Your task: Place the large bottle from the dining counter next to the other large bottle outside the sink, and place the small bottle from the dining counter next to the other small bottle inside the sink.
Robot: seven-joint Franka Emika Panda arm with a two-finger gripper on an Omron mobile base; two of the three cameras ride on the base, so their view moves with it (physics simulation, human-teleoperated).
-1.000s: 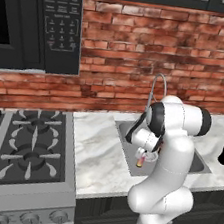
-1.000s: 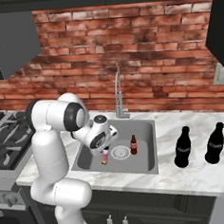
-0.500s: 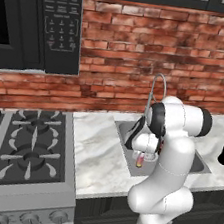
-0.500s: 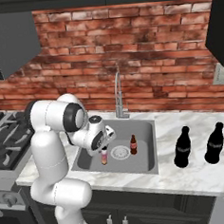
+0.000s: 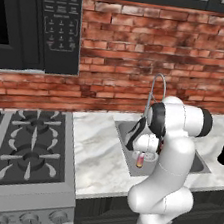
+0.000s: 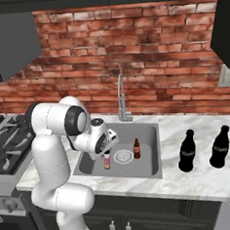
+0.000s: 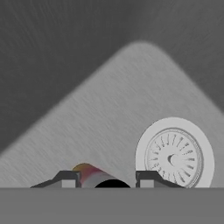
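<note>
My gripper (image 6: 106, 155) is down inside the sink (image 6: 137, 127) and open around the small bottle (image 6: 107, 161), a pinkish one that stands upright near the sink's front left. In the hand view the bottle (image 7: 92, 176) sits between the two fingertips (image 7: 68, 179), and my gripper (image 7: 108, 180) points at the sink floor. From the left base, the gripper (image 5: 141, 152) and bottle (image 5: 139, 160) show below my forearm. The other small bottle (image 6: 136, 148), dark brown, stands a little to the right, past the drain. Two large black bottles (image 6: 187, 151) (image 6: 219, 147) stand side by side on the counter right of the sink.
A round drain (image 7: 175, 154) lies between the two small bottles. The faucet (image 6: 120, 94) rises behind the sink. A stove (image 5: 24, 155) sits to the left beside the marble counter (image 5: 100, 158). The brick wall closes the back.
The wrist has shifted very slightly. The small bottle stays in the same spot in the sink, between the fingers.
</note>
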